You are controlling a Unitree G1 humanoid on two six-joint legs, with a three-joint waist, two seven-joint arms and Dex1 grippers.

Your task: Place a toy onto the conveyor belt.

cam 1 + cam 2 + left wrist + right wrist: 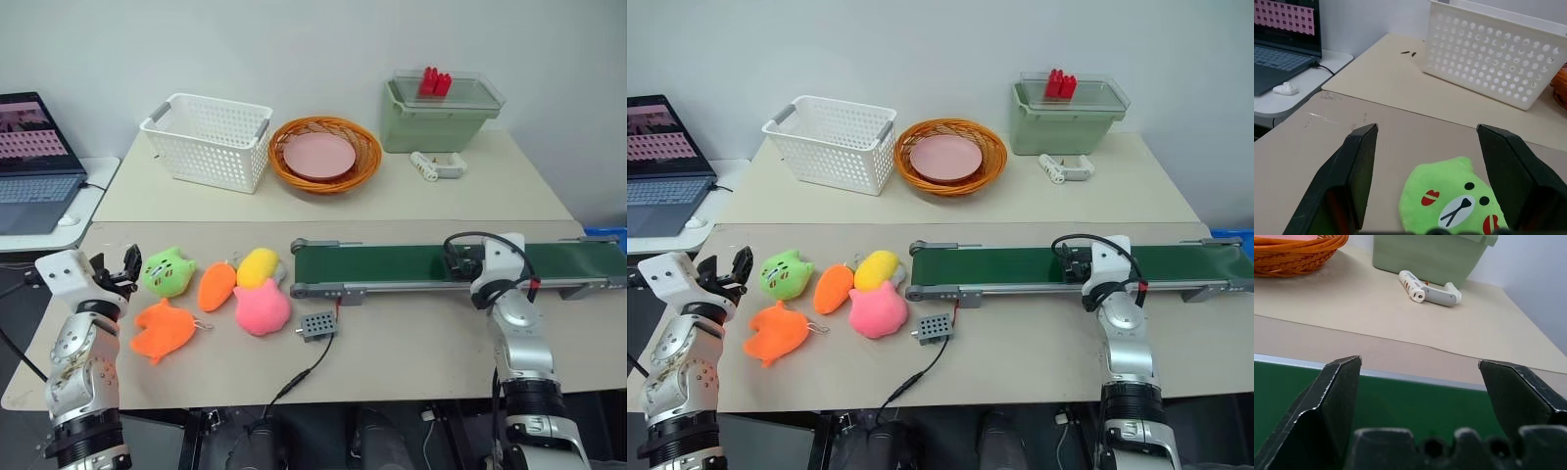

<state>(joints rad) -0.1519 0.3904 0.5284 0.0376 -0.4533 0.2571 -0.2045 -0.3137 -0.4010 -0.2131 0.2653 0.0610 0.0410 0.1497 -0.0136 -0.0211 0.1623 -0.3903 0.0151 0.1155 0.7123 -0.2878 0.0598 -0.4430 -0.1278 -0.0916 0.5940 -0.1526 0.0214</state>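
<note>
Beige tabletop against a pale wall, with plush toys lying ahead of our left arm and nothing picked up yet.

Our left gripper [125, 262] stands with fingers wide apart and empty; the bright orange, star-lobed flat plush toy [162, 329] lies just below and inward of it, beside the green bear-face plush [1454, 200]. We judge it light, soft and floppy, best pinched across a thick lobe, not the key ring. Our right gripper [1420, 382], fingers likewise spread and empty, hovers over the long dark green conveyor belt [411, 262].
</note>
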